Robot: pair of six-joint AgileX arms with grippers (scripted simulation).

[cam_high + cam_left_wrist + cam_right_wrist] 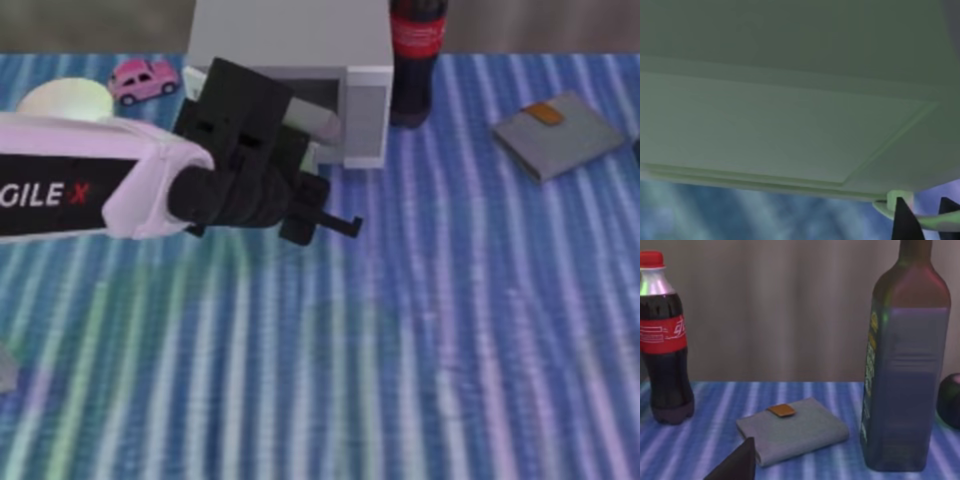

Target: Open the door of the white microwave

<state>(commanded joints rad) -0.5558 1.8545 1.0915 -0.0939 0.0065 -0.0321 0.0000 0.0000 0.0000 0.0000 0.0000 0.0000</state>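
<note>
The white microwave (290,35) stands at the back middle of the table. Its door (322,95) is mostly hidden under my left arm. In the left wrist view the door (790,125) fills most of the frame as a pale framed panel. My left gripper (300,112) reaches in from the left to the door's handle (325,125), beside the grey control panel (365,110). Two dark fingertips (905,222) stand on either side of the handle bar (935,220), shut on it. My right gripper (740,462) is out of the top view, low over the table's right part.
A cola bottle (417,50) stands right of the microwave, with a grey wallet (557,133) further right. A pink toy car (143,78) and a pale disc (65,98) lie at the back left. A tall dark bottle (902,365) stands near the right gripper.
</note>
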